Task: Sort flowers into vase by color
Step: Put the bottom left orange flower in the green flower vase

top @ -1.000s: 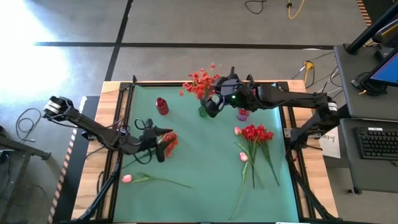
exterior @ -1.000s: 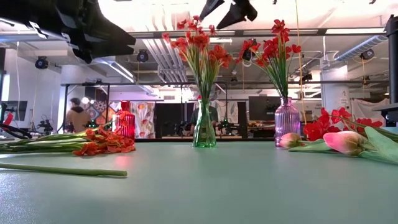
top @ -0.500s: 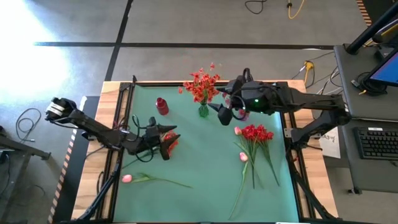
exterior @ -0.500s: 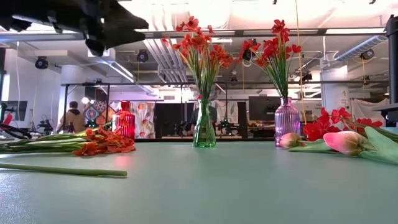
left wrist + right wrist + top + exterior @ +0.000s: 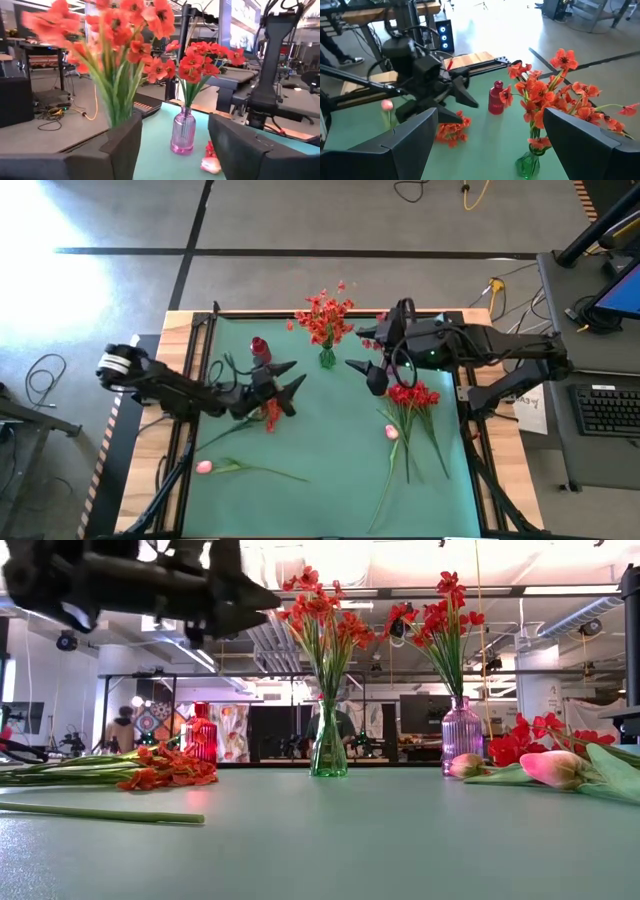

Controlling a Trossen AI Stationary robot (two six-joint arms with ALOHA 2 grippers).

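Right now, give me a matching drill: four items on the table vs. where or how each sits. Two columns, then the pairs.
Column 1
1. clear green glass vase
2. purple ribbed glass vase
3. small red bottle vase
4. single pink tulip with long green stem

Column 2
A. lying flat at the table's front left
B. empty, behind the left gripper
C. holding deep red blossoms
D. holding orange-red blossoms, at the back middle

Pairs: 1-D, 2-C, 3-B, 4-A
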